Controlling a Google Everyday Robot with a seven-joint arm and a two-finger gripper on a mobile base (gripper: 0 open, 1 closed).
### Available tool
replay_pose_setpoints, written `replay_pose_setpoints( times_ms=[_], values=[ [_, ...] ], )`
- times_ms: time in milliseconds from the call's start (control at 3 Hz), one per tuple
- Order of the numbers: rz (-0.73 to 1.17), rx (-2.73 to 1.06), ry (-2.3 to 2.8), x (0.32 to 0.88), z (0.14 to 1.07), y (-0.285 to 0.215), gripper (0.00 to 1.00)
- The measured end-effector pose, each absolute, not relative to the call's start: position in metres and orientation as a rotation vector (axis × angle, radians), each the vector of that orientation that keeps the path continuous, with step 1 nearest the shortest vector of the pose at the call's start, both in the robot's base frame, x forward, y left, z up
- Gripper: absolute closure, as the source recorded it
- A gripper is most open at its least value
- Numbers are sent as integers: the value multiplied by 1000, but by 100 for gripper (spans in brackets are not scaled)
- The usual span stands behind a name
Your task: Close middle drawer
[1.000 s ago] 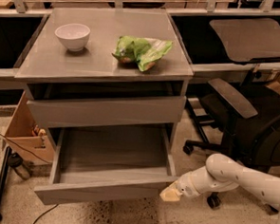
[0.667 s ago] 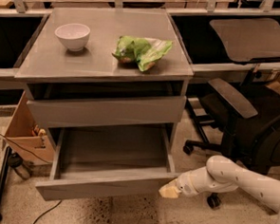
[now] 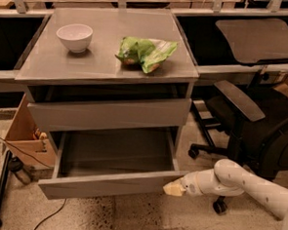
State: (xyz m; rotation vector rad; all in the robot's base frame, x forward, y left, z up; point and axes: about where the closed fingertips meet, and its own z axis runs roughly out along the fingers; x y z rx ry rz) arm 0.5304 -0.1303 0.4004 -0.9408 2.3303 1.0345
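Note:
The middle drawer (image 3: 111, 185) of the grey cabinet stands pulled well out, its grey inside bare, its plain flat front facing me. My gripper (image 3: 172, 188), at the end of the white arm that comes in from the lower right, sits against the right end of that drawer front. The taller-fronted uppermost drawer (image 3: 110, 113) stands slightly out above it. The lowest drawer is hidden under the open one.
A white bowl (image 3: 74, 36) and a green bag (image 3: 145, 51) lie on the cabinet top (image 3: 64, 65). A black office chair (image 3: 251, 128) stands to the right, close to my arm. A cardboard box (image 3: 22, 139) and cables lie on the floor at left.
The gripper has moved a little toward the cabinet, and the middle drawer front has slid slightly inward with it.

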Motion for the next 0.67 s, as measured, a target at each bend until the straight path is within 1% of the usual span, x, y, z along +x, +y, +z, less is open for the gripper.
replay_pose_setpoints(
  times_ms=[667],
  values=[
    [1037, -888, 2312, 574, 408, -128, 100]
  ],
)
